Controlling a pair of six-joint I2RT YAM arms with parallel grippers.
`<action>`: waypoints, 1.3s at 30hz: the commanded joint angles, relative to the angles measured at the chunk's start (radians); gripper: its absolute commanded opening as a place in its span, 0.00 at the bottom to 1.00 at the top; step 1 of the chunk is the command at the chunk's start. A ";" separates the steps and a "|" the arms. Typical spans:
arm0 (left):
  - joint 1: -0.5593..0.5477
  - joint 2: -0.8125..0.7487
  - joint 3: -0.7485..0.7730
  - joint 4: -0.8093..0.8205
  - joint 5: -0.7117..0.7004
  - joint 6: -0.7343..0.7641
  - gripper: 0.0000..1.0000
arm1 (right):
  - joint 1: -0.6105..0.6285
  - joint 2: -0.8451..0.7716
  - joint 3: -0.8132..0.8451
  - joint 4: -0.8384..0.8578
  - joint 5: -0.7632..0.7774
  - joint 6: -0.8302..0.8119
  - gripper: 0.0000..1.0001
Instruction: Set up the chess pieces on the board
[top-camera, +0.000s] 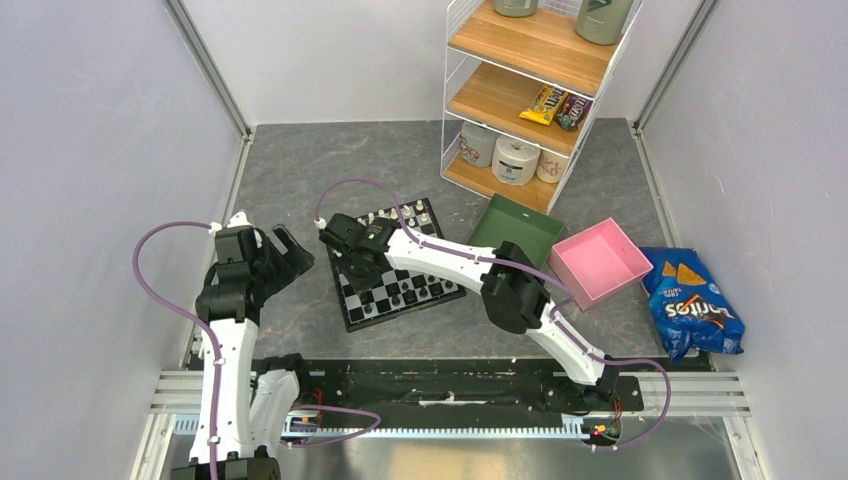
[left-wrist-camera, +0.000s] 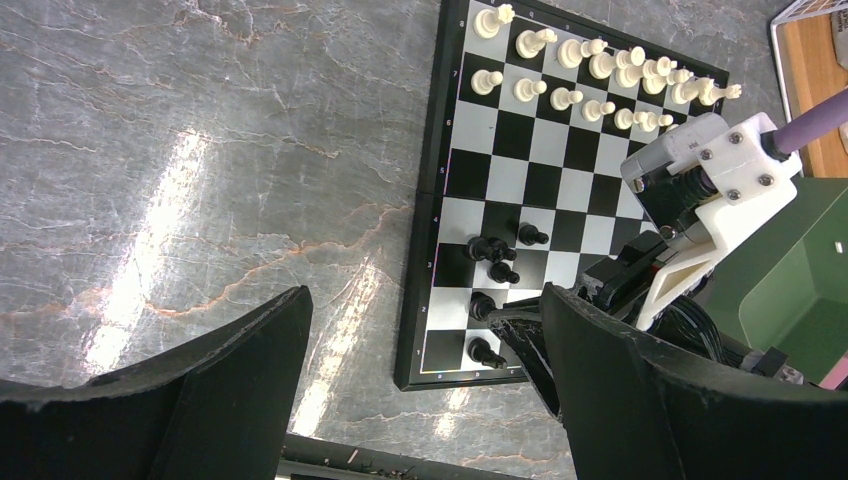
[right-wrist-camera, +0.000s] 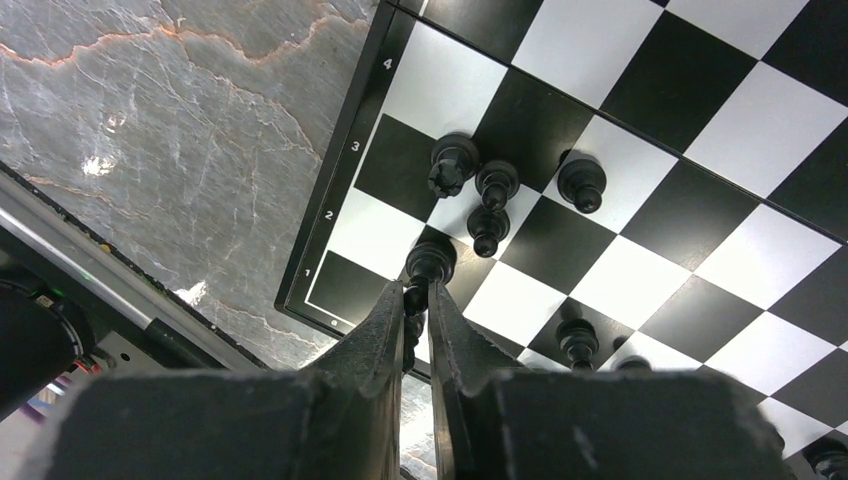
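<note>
The board (top-camera: 395, 308) lies at the middle of the table. Cream-white chess pieces (left-wrist-camera: 600, 65) fill its two far rows. Several black chess pieces (right-wrist-camera: 487, 228) stand bunched near the board's corner by my right gripper. My right gripper (right-wrist-camera: 416, 292) reaches over that corner with its fingers pinched on one black piece (right-wrist-camera: 430, 262), which stands upright at the board's edge rows. In the top view that gripper (top-camera: 352, 268) hangs over the board's left side. My left gripper (top-camera: 285, 255) hovers over the bare table left of the board, open and holding nothing (left-wrist-camera: 425, 300).
A green tray (top-camera: 515, 228) and a pink tray (top-camera: 598, 262) sit right of the board. A blue chips bag (top-camera: 692, 305) lies at the far right. A wire shelf (top-camera: 530, 80) with candy and paper rolls stands at the back. Grey walls close both sides.
</note>
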 joint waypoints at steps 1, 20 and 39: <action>-0.001 0.000 -0.002 0.036 0.007 -0.019 0.91 | -0.009 -0.055 -0.035 0.007 0.059 -0.017 0.17; -0.002 0.001 -0.002 0.035 0.008 -0.020 0.91 | -0.016 -0.185 -0.200 0.048 0.047 0.004 0.16; -0.001 0.000 -0.003 0.035 0.006 -0.020 0.91 | -0.015 -0.243 -0.308 0.085 -0.028 0.023 0.15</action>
